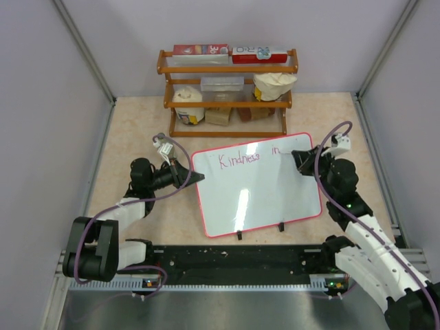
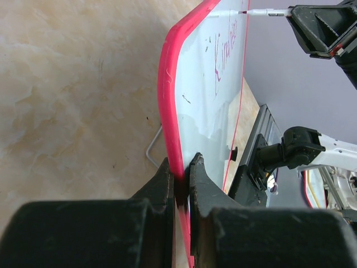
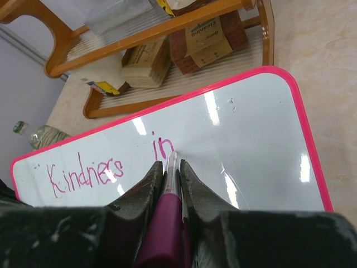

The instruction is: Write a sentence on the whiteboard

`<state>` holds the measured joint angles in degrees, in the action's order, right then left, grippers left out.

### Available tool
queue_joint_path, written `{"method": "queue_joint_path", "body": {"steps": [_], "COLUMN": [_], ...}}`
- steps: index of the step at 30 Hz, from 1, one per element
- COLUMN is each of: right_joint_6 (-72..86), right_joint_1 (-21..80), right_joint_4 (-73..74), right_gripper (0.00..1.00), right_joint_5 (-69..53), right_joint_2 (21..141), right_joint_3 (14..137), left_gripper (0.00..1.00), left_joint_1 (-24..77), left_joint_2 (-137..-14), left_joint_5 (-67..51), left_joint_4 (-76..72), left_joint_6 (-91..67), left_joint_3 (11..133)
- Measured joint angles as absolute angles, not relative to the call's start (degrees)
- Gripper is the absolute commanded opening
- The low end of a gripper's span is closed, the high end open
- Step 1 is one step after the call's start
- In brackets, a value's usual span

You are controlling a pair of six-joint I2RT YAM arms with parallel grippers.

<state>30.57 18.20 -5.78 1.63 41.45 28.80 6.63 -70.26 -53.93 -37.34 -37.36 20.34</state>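
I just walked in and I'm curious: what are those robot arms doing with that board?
They are writing on the whiteboard. The left pincer is shut on its pink edge, gripping it. The right pincer is shut on a purple marker, with its tip at the board beside "in". So far the sentence reads "Kindness in".

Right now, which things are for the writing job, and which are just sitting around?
For the job: whiteboard, pink sentence, marker in the right gripper, left gripper pinching the board's edge.
Just sitting: wooden shelf, red box, brown packets, white tub.
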Motion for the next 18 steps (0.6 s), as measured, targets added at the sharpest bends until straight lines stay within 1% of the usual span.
{"method": "queue_joint_path", "body": {"steps": [9,18], "right_joint_6": [30.7,30.6], "right_joint_1": [18.2,18.2], "right_joint_4": [-4.5,-0.9], "right_gripper": [0.00,0.00], "right_joint_5": [1.4,-0.3], "right_joint_2": [39.4,34.9], "right_joint_3": [28.0,28.8], "left_gripper": [0.00,0.00], "left_joint_1": [6.6,6.6], "left_joint_2": [-70.3,-70.1], "left_joint_5": [-54.0,-54.0], "left_joint_4": [-37.3,-37.4], "left_joint_6": [-37.3,-37.1], "left_joint_3": [20.3,20.3]}}
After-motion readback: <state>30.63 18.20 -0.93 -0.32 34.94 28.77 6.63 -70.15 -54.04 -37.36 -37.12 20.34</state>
